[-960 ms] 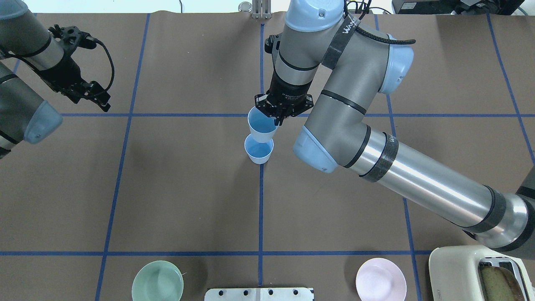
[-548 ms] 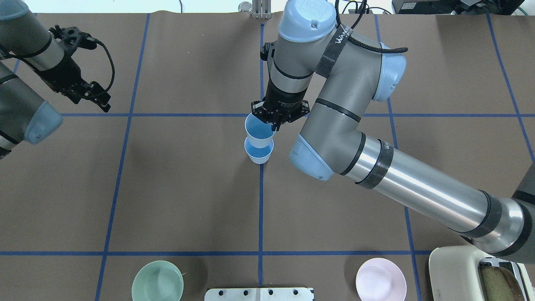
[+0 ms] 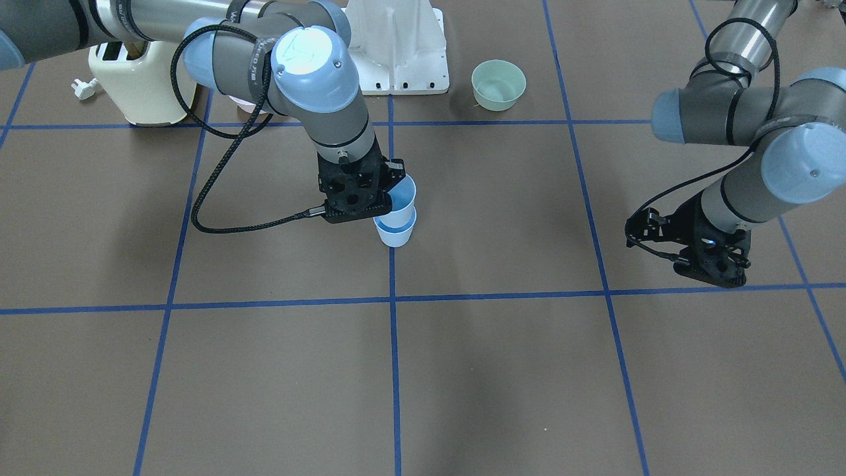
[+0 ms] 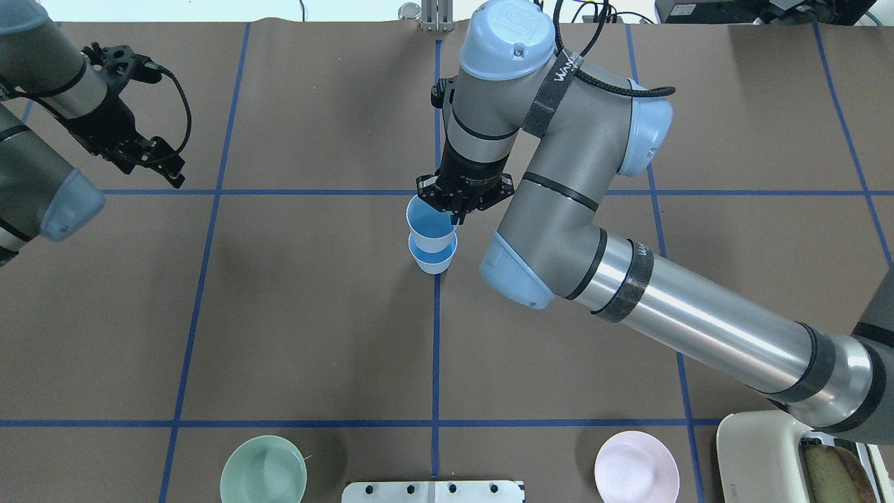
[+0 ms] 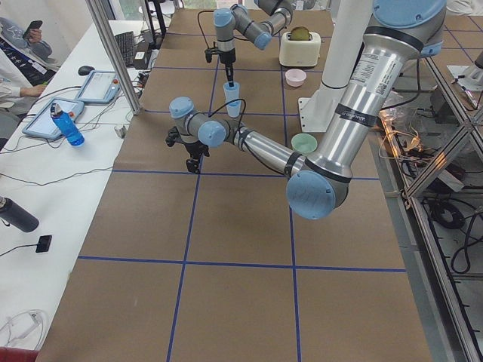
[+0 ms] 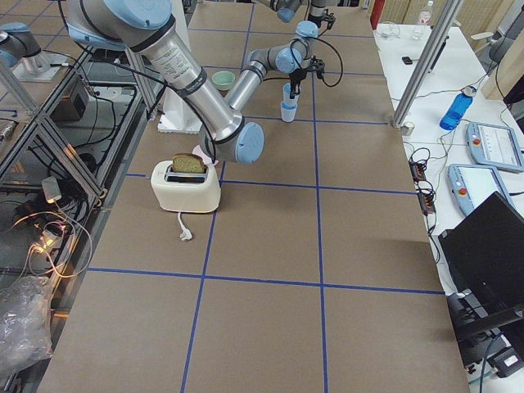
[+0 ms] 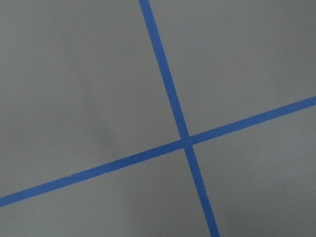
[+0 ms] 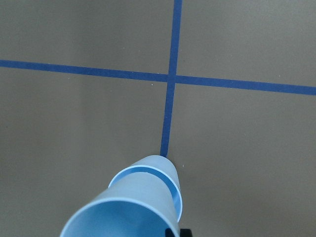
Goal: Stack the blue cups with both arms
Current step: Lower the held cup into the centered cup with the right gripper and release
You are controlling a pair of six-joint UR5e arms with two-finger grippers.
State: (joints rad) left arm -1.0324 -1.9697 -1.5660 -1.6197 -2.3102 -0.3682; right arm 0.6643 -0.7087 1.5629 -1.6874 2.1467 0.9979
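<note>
The right gripper [image 4: 455, 207] comes down from above with its jaws clamped on the rim of the upper cup [image 4: 427, 222], one finger inside the mouth and one outside the wall, as far as I can make out. That grip leaves the cup's base free, so it can slide into the lower cup [image 4: 433, 262], which stands upright on the table [image 4: 314, 314] on a blue tape line near the middle. The upper cup's base sits inside the lower one's mouth, but it leans a little and looks only partly nested; the wrist camera shows the lower rim as a crescent around its wall. I'd judge the stack is nearly made and needs a short push down before release.

The left gripper [image 4: 157, 162] hangs well apart, low over bare table with nothing near it, probably parked out of the way. Whether its jaws are apart or together, I cannot tell. A green bowl [image 4: 263, 469] and a pink bowl [image 4: 635, 467] sit at the robot's edge, away from the work.
</note>
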